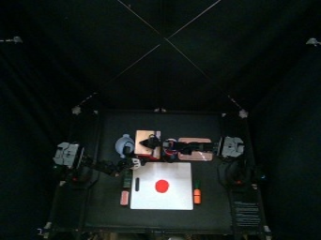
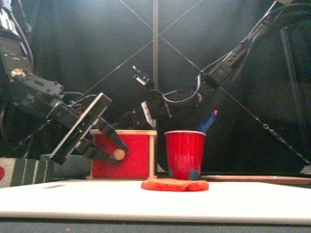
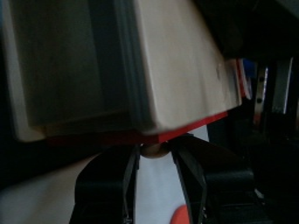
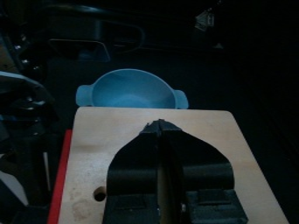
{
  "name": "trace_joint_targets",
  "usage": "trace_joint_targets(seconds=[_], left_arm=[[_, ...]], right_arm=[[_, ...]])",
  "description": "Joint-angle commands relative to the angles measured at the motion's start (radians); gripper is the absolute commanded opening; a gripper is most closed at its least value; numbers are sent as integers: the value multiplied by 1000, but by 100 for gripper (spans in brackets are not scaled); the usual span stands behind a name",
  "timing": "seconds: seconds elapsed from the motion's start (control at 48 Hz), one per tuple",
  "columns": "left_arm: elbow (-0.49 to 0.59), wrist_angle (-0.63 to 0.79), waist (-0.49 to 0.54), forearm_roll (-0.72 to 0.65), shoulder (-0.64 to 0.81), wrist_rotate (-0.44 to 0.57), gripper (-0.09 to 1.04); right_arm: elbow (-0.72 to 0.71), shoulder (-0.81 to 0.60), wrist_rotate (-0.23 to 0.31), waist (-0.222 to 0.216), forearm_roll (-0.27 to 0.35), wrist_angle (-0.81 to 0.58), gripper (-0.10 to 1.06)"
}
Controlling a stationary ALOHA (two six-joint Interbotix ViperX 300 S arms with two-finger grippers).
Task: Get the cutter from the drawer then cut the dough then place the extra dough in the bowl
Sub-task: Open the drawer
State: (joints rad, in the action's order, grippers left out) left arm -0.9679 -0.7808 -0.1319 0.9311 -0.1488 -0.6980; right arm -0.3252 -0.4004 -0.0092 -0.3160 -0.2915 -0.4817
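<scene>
Pale, matt wood with faint grain and a small dark mark on the wooden box [image 4: 100,144]; smooth red paint on its drawer front [image 2: 137,159]. Shiny, smooth plastic for the red cup [image 2: 185,155] and the blue-grey bowl [image 4: 131,89]. Dull, matt, slightly rough red dough [image 2: 175,185] on a smooth white cutting board [image 2: 73,207].

Flat red dough disc [image 1: 160,185] on white cutting board [image 1: 141,199]; blue-grey bowl [image 4: 129,89] just beside pale wooden box [image 4: 105,140]
</scene>
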Motion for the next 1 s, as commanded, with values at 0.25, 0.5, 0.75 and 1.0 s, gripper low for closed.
trace_joint_targets(seconds=[0.25,0.5,0.75,1.0], left_arm=[[12,29,-44,-3,21,2,64],[8,55,-91,-2,40,2,64],[0,83,-118,-5,66,3,64],[8,84,-144,-3,66,0,64]], right_arm=[[2,11,-3,-34,-2,18,2],[-2,11,-3,-41,-2,20,2],[0,11,-2,-54,-2,26,2],[0,11,-3,-55,-2,37,2]])
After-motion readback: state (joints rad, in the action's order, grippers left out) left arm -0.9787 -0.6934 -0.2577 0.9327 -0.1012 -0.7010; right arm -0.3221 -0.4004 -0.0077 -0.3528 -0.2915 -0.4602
